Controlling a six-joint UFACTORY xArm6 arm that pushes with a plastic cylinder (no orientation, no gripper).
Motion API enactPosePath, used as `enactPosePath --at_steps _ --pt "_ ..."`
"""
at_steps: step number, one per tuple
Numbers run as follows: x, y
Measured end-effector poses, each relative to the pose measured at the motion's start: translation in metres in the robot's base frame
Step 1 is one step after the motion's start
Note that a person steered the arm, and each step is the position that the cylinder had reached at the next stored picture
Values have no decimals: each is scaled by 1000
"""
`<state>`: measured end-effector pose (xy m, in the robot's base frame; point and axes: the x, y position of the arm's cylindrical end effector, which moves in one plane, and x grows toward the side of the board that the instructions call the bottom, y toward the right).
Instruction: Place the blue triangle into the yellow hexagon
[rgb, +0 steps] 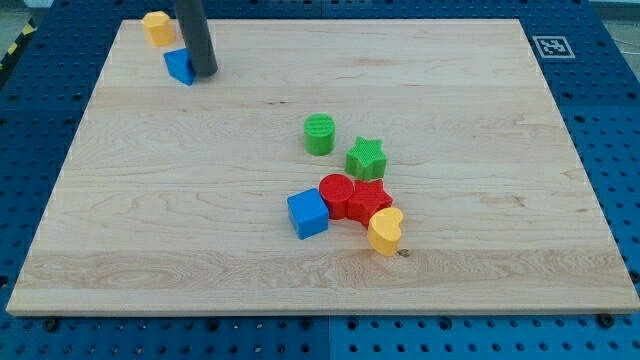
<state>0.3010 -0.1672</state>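
Near the top left corner of the pale wooden board (200, 250), the yellow hexagon block (157, 27) sits close above the small blue triangle block (179, 66), a narrow gap between them. My tip (205, 73), a bare rod holding nothing, touches the triangle's right side. Well apart, mid-board, lie the blue cube (308, 214), green cylinder (320, 134), red cylinder (336, 194), green star (366, 158), red star (369, 201) and yellow heart (385, 231).
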Motion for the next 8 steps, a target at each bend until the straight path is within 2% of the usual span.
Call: enactPosePath --at_steps 1,3,5,8 --pt "0 -16" --pt "18 -4" --pt "17 -47" --pt "-21 -55"
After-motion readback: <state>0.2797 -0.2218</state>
